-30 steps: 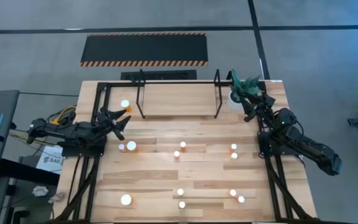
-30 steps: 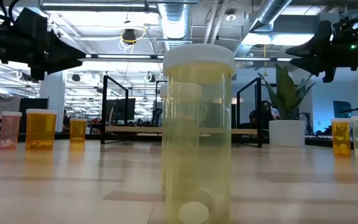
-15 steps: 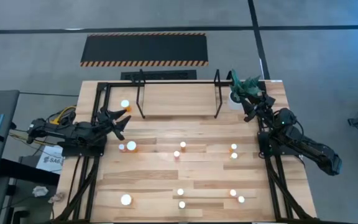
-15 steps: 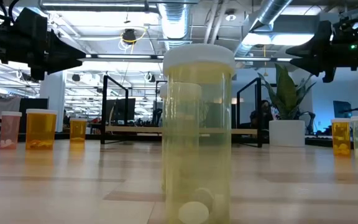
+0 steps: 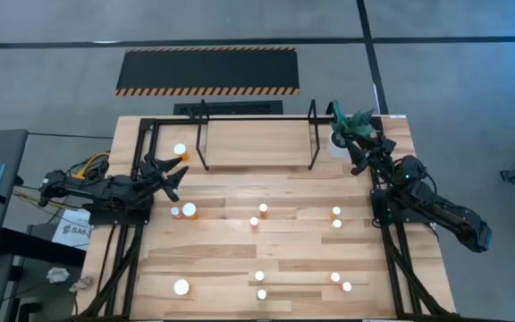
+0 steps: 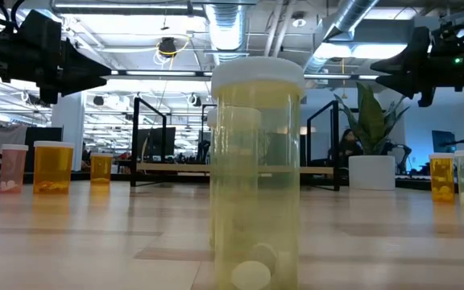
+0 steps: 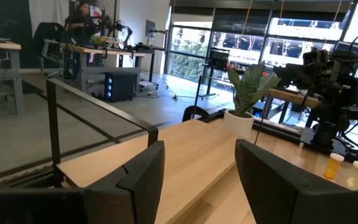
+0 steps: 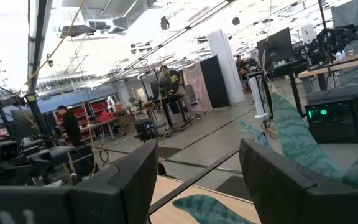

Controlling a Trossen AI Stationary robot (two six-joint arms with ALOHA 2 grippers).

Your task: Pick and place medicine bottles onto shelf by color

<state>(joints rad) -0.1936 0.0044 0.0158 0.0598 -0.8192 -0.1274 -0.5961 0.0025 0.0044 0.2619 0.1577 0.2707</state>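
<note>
Wooden planks make the top of the bench (image 5: 231, 259), and little medicine bottles (image 5: 262, 213) with white caps stand spread out on it. Two sit side by side left of the middle (image 5: 183, 211), two in the middle, two to the right (image 5: 336, 217), and five more along the near edge (image 5: 259, 285). One bottle (image 5: 180, 150) stands alone at the far left, just left of the shelf (image 5: 257, 134). The shelf is a low black rack with two hoop ends at the far side of the bench, and no bottle stands on it. In the low view a pale yellow bottle (image 6: 256, 173) stands very close to the camera, with orange ones (image 6: 53, 167) far off on the left and two more (image 6: 442, 178) on the right. The left gripper (image 5: 170, 172) hangs over the left edge of the bench, near the lone bottle, and its fingers (image 7: 143, 180) are apart with nothing between them. The right gripper (image 5: 362, 154) hangs at the far right corner, right by a white pot with a green plant (image 5: 349, 125). Its fingers (image 8: 135, 180) are wide apart and hold nothing. A black and yellow striped mat (image 5: 208, 70) lies on the floor past the bench.
</note>
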